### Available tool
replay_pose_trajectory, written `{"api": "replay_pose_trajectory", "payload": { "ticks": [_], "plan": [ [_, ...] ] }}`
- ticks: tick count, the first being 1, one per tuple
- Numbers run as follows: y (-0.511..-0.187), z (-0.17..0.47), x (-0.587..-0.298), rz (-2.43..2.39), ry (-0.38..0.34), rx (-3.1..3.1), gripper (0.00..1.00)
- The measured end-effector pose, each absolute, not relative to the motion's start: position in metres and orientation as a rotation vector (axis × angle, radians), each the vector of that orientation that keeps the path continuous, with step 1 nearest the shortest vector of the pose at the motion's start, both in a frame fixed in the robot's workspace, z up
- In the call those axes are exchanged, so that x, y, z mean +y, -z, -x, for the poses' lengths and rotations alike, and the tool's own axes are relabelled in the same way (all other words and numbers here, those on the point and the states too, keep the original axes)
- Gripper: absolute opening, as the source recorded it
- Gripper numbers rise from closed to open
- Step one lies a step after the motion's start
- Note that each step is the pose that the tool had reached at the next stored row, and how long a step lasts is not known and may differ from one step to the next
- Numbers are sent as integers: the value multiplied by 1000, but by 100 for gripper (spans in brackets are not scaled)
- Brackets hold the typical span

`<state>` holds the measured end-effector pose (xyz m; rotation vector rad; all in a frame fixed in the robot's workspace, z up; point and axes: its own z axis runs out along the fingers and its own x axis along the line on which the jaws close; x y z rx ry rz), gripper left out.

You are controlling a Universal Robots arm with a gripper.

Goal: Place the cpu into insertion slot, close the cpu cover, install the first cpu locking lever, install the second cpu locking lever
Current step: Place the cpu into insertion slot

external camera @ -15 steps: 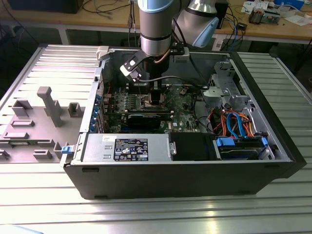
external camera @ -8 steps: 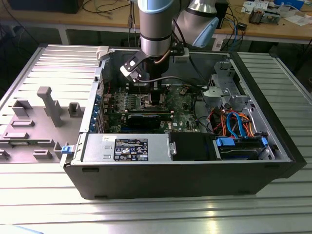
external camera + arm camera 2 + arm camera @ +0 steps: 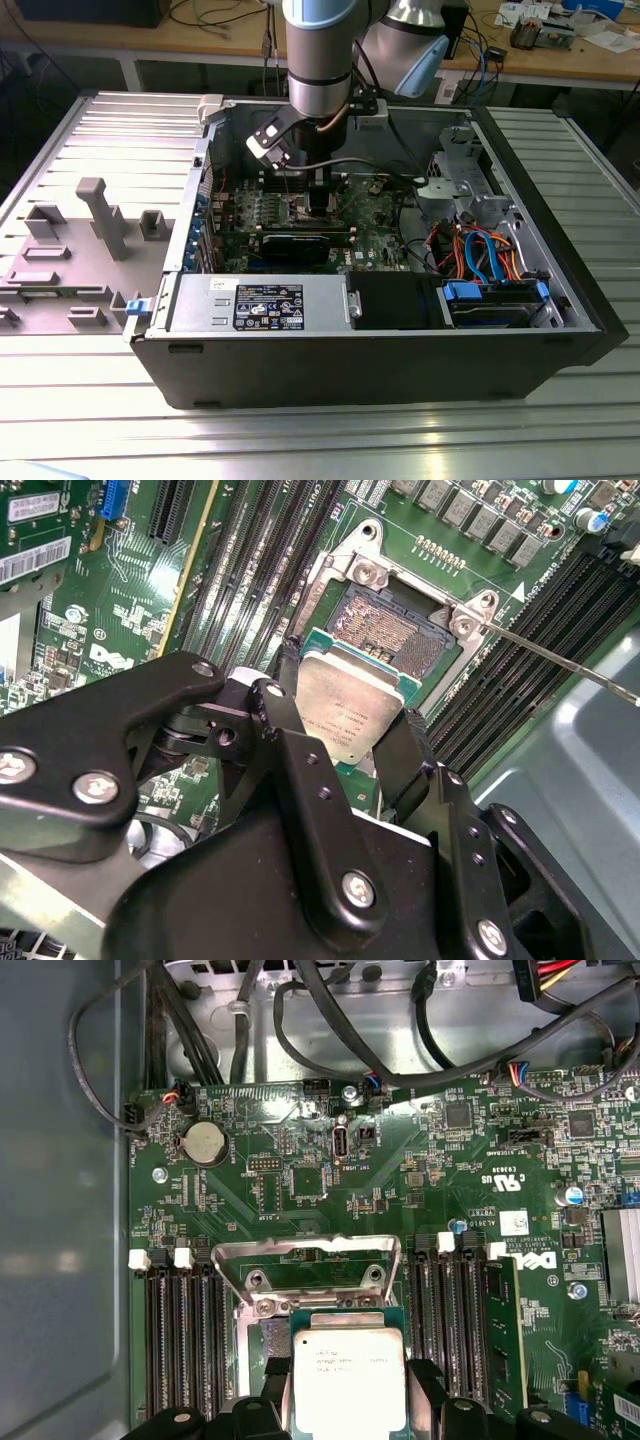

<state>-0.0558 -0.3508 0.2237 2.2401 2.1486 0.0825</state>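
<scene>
The arm's gripper reached down into the open computer case, over the green board. In both wrist views its two black fingers were drawn in to the chip's width and clamped the cpu by two opposite edges, with the silver-grey top facing up and lying between them.

The cpu hung just beside the insertion slot. Its far edge overlapped the near rim of the socket, and most of the brownish-gold contact field was uncovered. Whether the chip touched the rim could not be told. In the first wrist view the cpu cover stood swung open on the far side of the socket. A thin locking lever stuck out over the memory slots.

The main risk appeared to be misalignment. The chip looked offset from the socket and possibly slightly turned against its frame. If it were set down that way, a corner could ride up on the silver rim or press unevenly into the delicate contacts and bend them. The grip on two thin edges also seemed slim. A nudge against the rim might tip the cpu or let it slip between the fingers and drop it askew.
</scene>
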Motion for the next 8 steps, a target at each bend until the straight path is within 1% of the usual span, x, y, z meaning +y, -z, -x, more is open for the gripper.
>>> {"api": "replay_pose_trajectory", "payload": {
  "ticks": [8],
  "plan": [
    [-222, 56, -351, -2240, -83, 2149, 55]
  ]
}}
